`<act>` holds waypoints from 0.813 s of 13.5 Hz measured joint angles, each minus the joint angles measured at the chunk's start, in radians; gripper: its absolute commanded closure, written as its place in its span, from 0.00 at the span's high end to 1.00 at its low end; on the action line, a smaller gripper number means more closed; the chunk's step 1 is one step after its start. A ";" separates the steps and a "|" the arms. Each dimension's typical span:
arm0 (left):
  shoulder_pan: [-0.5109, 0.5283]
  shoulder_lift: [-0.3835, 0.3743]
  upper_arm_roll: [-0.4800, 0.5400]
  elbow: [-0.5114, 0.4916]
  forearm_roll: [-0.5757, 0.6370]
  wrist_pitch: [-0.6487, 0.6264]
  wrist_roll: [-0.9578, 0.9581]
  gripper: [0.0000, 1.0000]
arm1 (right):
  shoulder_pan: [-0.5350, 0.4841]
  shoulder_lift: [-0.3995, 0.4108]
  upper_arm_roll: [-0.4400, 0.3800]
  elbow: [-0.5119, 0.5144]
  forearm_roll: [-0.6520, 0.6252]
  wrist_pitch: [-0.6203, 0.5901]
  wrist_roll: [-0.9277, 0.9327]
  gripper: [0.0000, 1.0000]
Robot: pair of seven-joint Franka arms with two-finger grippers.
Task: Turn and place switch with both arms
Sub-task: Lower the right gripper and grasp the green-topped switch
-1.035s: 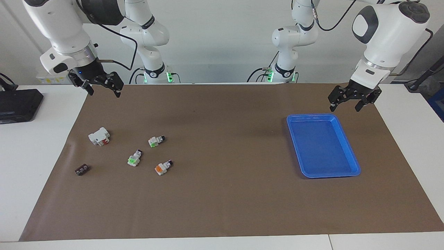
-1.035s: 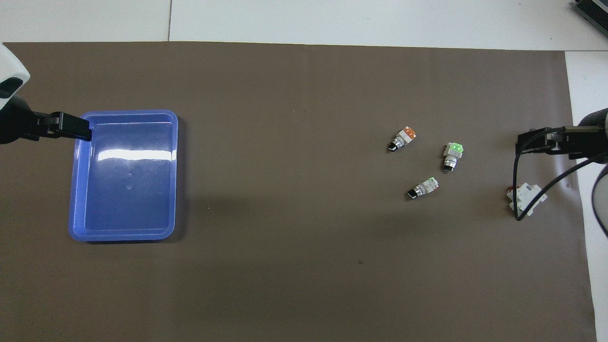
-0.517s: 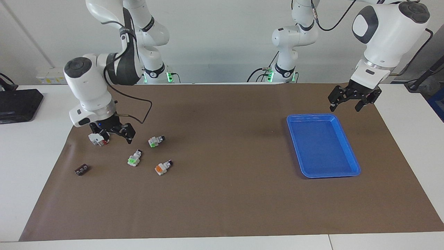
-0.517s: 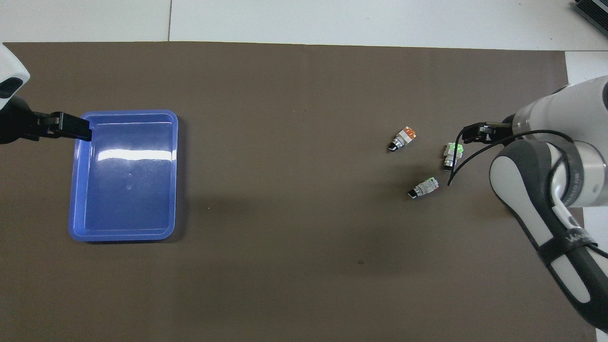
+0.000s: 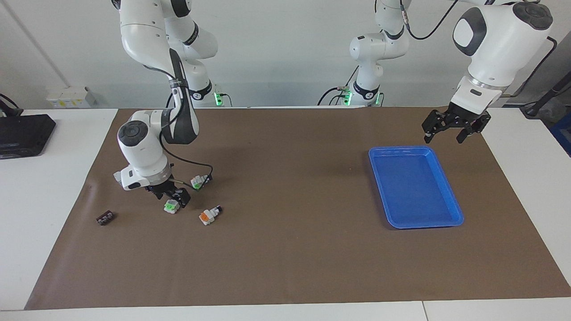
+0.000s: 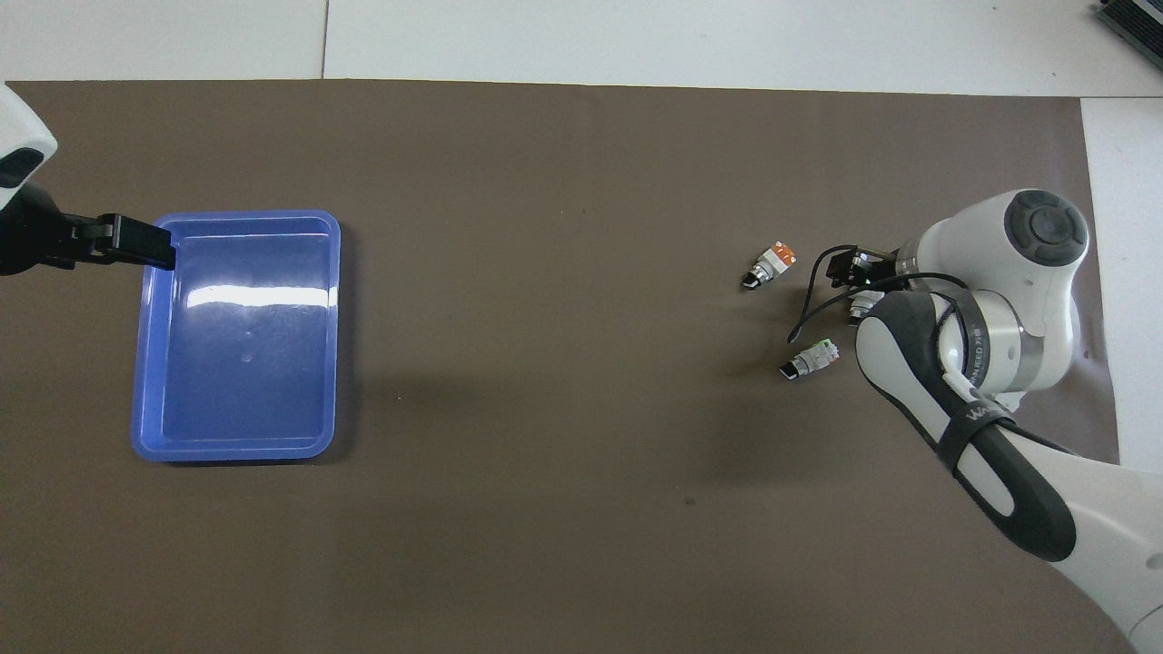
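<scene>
1. Facing view: the right gripper point(image 5: 171, 196) sat low at the switch point(image 5: 170, 206); whether it gripped could not be told.
2. The switch lay beside the orange switch point(image 5: 208, 215), its long axis mostly hidden.
3. The left gripper point(image 5: 455, 126) hung spread above the blue tray point(image 5: 450, 189).

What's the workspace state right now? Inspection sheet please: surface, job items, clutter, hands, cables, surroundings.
Surface: brown mat covering a white table.
Job's things: green switch on the mat under the right hand; second green switch nearer the robots; blue tray at the left arm's end, nothing in it.
Clutter: orange switch; small dark part; white block mostly hidden by the right arm.
Hands: right hand down at the green switch, grip unclear; left hand open, waiting above the tray's edge.
Cables: black cable looping off the right wrist.
Surroundings: black box on the table; white wall.
</scene>
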State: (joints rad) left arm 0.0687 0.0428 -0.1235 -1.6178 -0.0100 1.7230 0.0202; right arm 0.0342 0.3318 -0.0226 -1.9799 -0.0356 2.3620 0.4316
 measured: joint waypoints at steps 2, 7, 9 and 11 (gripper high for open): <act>0.000 0.000 0.000 0.000 0.000 0.000 0.000 1.00 | -0.001 0.012 -0.001 -0.013 0.000 0.025 0.003 1.00; 0.000 0.000 0.000 0.000 0.000 0.000 0.000 1.00 | -0.002 0.037 -0.005 -0.016 0.000 0.077 0.012 0.83; 0.000 0.000 0.000 0.000 0.000 0.000 0.000 1.00 | -0.002 0.037 -0.005 -0.017 0.000 0.077 0.012 0.15; 0.000 0.000 0.000 0.000 0.000 0.000 0.000 1.00 | -0.002 0.032 -0.005 -0.014 0.000 0.073 0.012 0.00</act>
State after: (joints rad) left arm 0.0687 0.0427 -0.1235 -1.6180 -0.0100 1.7230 0.0202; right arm 0.0319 0.3639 -0.0278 -1.9935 -0.0355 2.4345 0.4437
